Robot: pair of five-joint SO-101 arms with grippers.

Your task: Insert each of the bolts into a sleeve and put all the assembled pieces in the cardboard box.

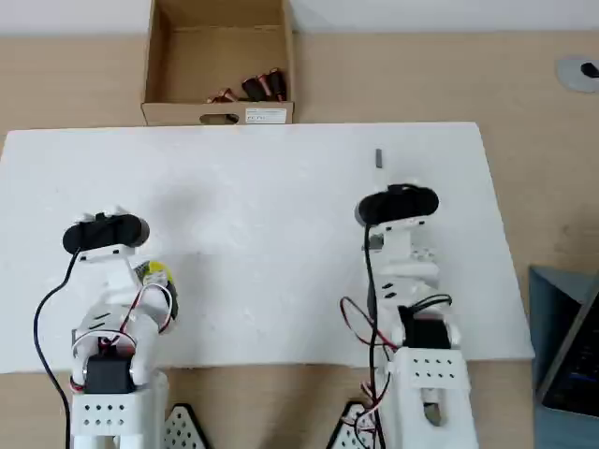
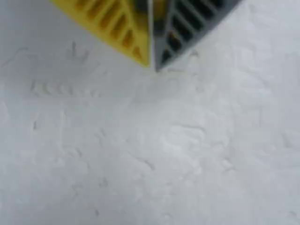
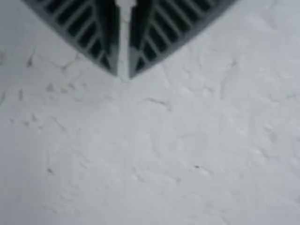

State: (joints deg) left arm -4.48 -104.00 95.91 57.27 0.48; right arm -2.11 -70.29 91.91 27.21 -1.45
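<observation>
Several assembled pieces point(image 1: 251, 89), dark sleeves with copper-coloured bolts in them, lie bunched in the lower right corner of the cardboard box point(image 1: 153, 65). The box stands open at the top of the high view, left of centre, on the wooden surface point(image 1: 543, 140), and its near wall touches the upper edge of a white foam sheet point(image 1: 253, 243). One small dark stick-like part point(image 1: 379, 157) lies alone on that sheet, right of centre and well apart from the box; whether it is a bolt or a sleeve cannot be told. Just below it in the frame sits the right arm point(image 1: 398, 208), its black wrist camera over the sheet and its white base at the lower edge. The right fingers point(image 3: 79, 18), both grey and ribbed, are drawn almost together, with a thin slit of white sheet showing between them and nothing in their grip; they hang just above the rough foam. The left arm point(image 1: 105, 234) sits at the lower left of the high view, far from the loose part. The left fingers point(image 2: 108, 18), one yellow and one grey, meet tip to tip with nothing between them, also close over the bare foam. A laptop corner point(image 1: 571, 346) shows at the lower right edge, and a grey disc point(image 1: 578, 73) sits on the wood at the upper right.
</observation>
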